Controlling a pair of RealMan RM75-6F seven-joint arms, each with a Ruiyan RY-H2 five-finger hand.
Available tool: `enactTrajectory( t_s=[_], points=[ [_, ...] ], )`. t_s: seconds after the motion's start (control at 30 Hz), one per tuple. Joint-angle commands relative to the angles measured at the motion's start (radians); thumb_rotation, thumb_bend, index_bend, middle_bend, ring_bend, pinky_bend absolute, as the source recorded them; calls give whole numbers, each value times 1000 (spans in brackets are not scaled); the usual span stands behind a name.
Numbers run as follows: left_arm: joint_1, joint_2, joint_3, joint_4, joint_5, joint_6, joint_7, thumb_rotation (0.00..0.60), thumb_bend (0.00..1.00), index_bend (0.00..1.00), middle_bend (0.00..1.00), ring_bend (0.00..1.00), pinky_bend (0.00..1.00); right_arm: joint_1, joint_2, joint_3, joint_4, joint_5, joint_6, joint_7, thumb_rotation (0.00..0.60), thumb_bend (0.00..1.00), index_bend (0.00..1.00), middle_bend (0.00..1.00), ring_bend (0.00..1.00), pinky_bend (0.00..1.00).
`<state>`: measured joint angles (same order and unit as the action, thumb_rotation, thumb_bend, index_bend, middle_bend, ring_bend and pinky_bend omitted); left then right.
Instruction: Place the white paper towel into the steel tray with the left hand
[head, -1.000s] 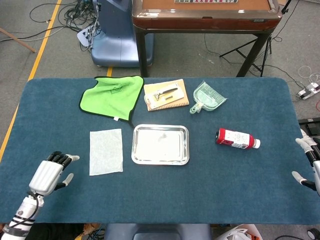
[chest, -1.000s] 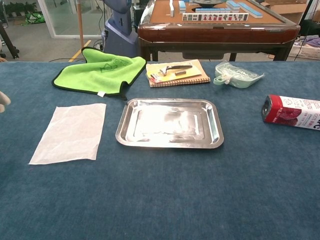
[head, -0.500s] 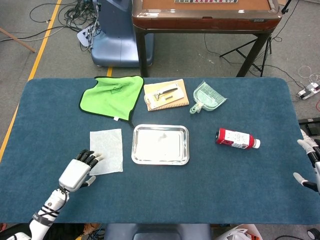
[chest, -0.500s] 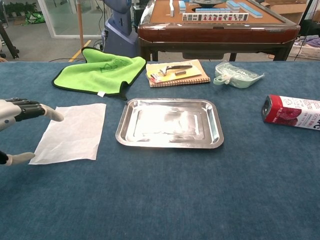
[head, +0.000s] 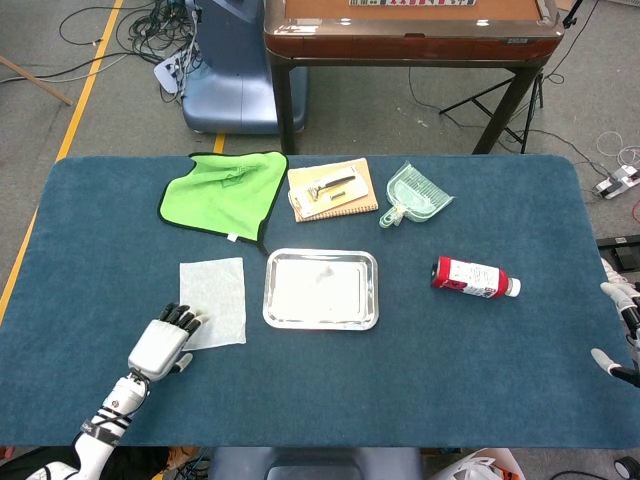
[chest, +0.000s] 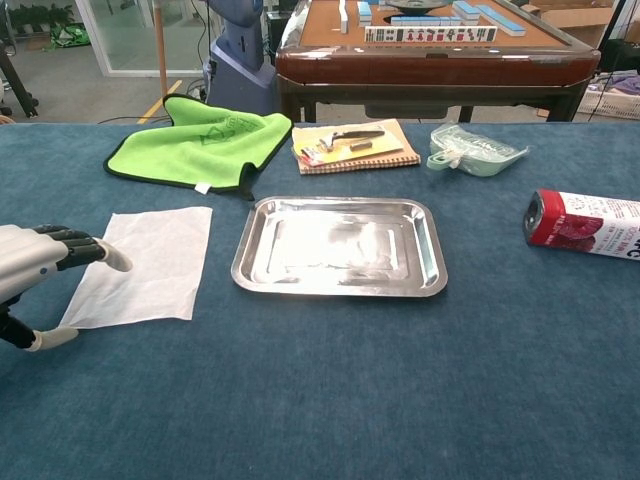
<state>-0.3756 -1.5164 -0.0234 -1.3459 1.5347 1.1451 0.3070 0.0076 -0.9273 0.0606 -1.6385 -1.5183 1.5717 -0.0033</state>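
White paper towel (head: 212, 301) lies flat on the blue felt-like table (head: 480, 380): thin, crinkled, rectangular. Left hand (head: 164, 344) is at its near-left corner, fingers apart, fingertips (chest: 112, 260) over the towel's edge; contact cannot be confirmed. Steel tray (head: 321, 290), shiny with rounded corners, sits just right of the towel. Further out: red-labelled bottle (head: 474, 277), print unreadable. Right hand (head: 622, 335) at the frame edge, fingers spread, holding nothing.

Green cloth (head: 222, 192) at the surface's far edge; notebook (head: 332, 189) beside it; mint dustpan (head: 415, 195); red bottle (head: 474, 277) lying flat.
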Motion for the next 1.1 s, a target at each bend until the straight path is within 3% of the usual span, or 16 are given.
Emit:
enactTrajectory(
  t_s=[0.03,1.1],
  points=[
    [-3,-4,0,5,-12,-7,4,600,237,230,191,140,112,-1,0,1,1,-1,1,1,600,112,194,209,112,201],
    [-30,-23,-7,27,-103,-33,31,600,238,253,191,141,112,-18,-8,1,19,7,7,21,600,112,194,209,112,201]
  ],
)
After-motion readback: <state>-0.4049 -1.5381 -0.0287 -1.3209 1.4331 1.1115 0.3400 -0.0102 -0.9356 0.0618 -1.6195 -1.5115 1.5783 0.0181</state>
